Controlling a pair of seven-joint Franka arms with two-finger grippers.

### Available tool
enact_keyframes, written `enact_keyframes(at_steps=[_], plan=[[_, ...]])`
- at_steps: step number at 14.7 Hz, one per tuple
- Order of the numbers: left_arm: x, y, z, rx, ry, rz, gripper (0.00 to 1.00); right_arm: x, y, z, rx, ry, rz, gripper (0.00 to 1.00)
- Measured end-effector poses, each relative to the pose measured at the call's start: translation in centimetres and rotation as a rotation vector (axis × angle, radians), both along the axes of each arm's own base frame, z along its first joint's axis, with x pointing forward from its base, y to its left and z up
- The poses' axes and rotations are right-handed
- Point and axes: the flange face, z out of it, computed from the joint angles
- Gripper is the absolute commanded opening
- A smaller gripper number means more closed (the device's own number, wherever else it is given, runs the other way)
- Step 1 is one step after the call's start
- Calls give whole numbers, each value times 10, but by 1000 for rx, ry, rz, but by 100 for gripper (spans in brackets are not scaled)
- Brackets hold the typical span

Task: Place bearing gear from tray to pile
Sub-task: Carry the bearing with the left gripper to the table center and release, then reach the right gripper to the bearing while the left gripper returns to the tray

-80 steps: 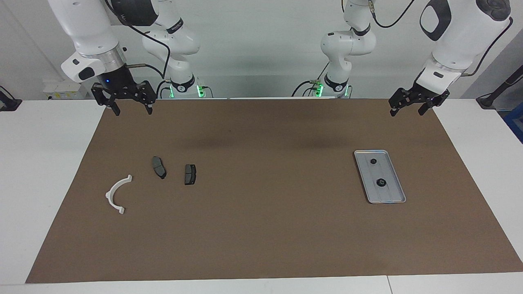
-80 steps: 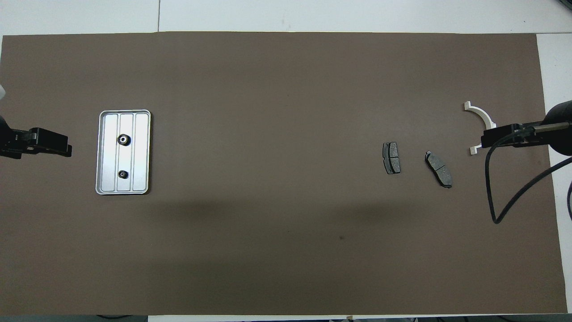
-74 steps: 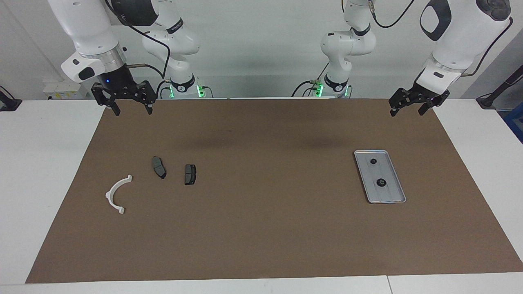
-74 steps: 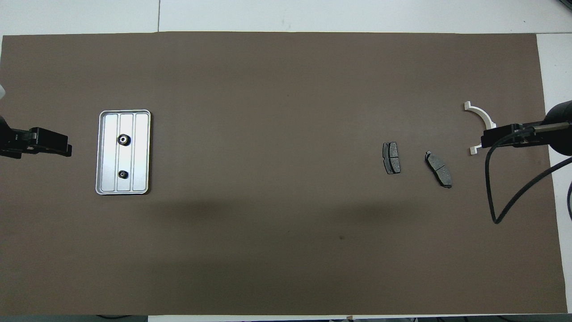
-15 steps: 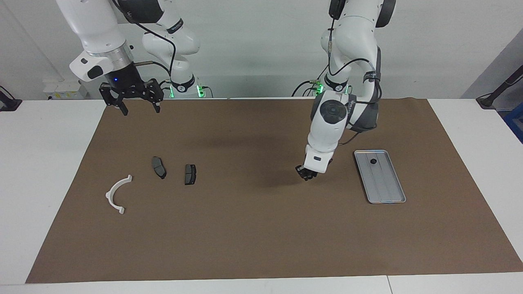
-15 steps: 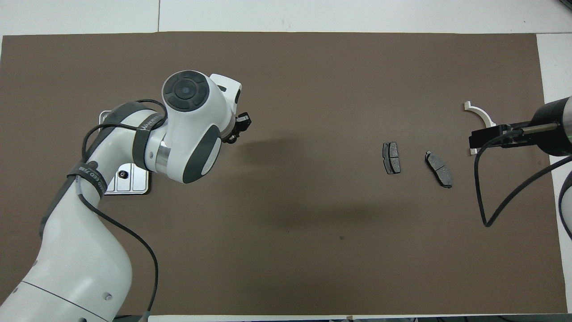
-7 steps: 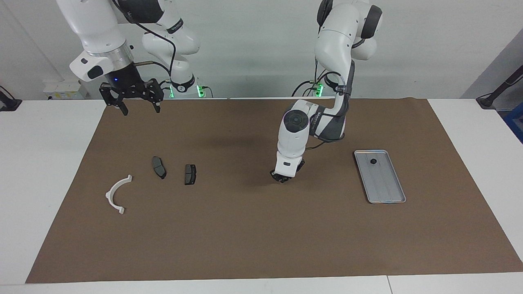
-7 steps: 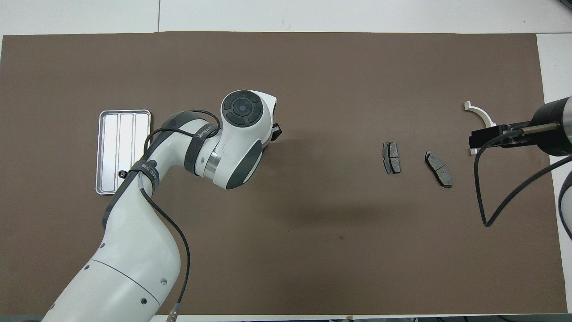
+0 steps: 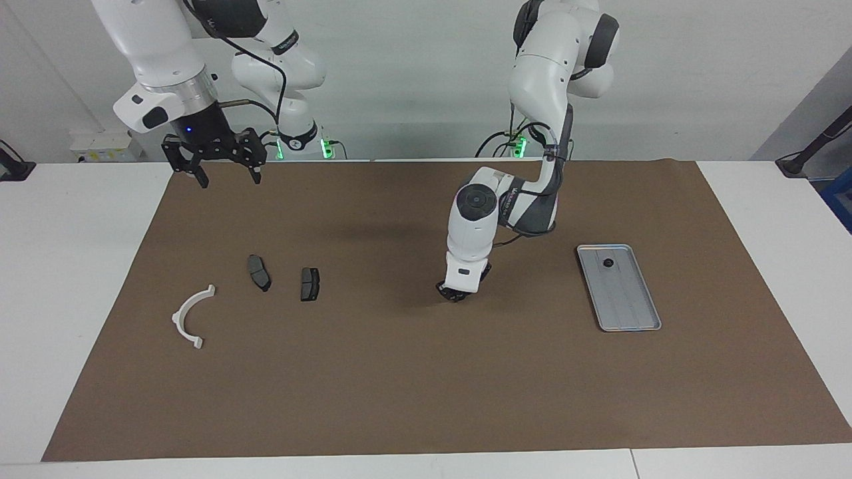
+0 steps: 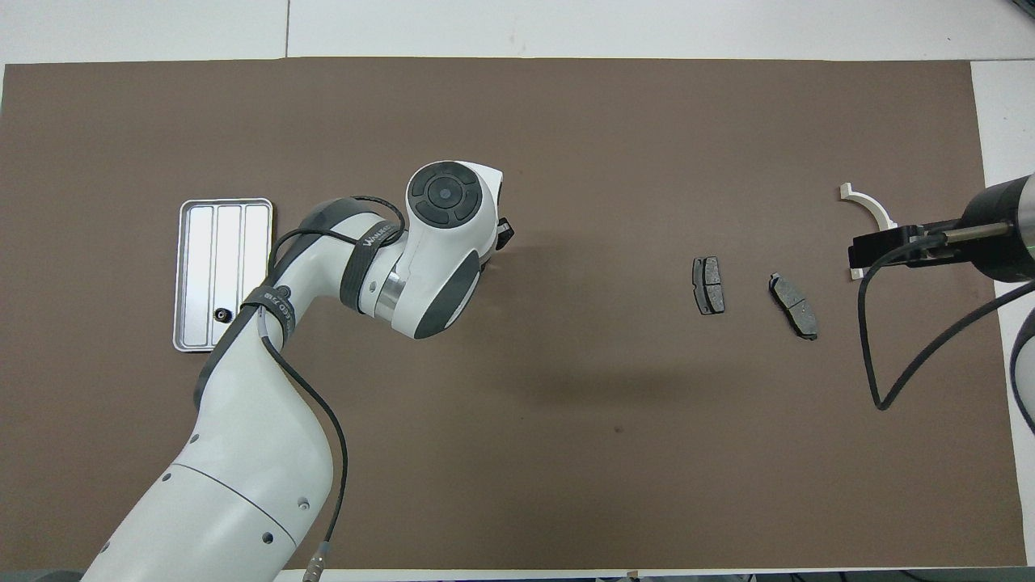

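Note:
The silver tray (image 9: 626,303) lies toward the left arm's end of the mat, also in the overhead view (image 10: 229,242). One small dark bearing gear (image 9: 607,263) sits in it (image 10: 221,314). My left gripper (image 9: 454,294) hangs low over the mat's middle, between tray and pile, opening around another bearing gear that its fingers mostly hide. From above only its tip (image 10: 503,237) shows. The pile is a white arc (image 9: 190,316) and two brake pads (image 9: 259,272) (image 9: 309,283). My right gripper (image 9: 225,174) waits open, raised over the mat's edge nearest the robots.
The brown mat (image 9: 426,386) covers the white table. From above, the right gripper (image 10: 889,246) and its cable (image 10: 881,347) overlap the white arc (image 10: 869,206), beside the two pads (image 10: 708,284) (image 10: 794,305). The left arm's elbow covers part of the tray's rim.
The left arm came from its rest, one gear left the tray, and the left gripper has moved from beside the tray toward the pile. In the last half second it moved little. The right arm barely moved.

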Motion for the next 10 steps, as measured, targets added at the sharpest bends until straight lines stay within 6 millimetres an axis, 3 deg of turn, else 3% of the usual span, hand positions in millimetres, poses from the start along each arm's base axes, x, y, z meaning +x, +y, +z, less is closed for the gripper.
enact_keyframes(at_steps=[2,4,6,8,10], plan=[[2,3,1,4,-3,6,100,0,0,0,0,0,0,100],[12,24,15,17,-5,3,100,0,0,0,0,0,0,100],[26,76,43,30,15,-66,100,0,0,0,0,0,0,100],[36,151,67,29,25,-145,100,0,5,0,2,0,-2,100],[41,220,76,24,35,-219,100,-2,27,1,11,4,-75,100]])
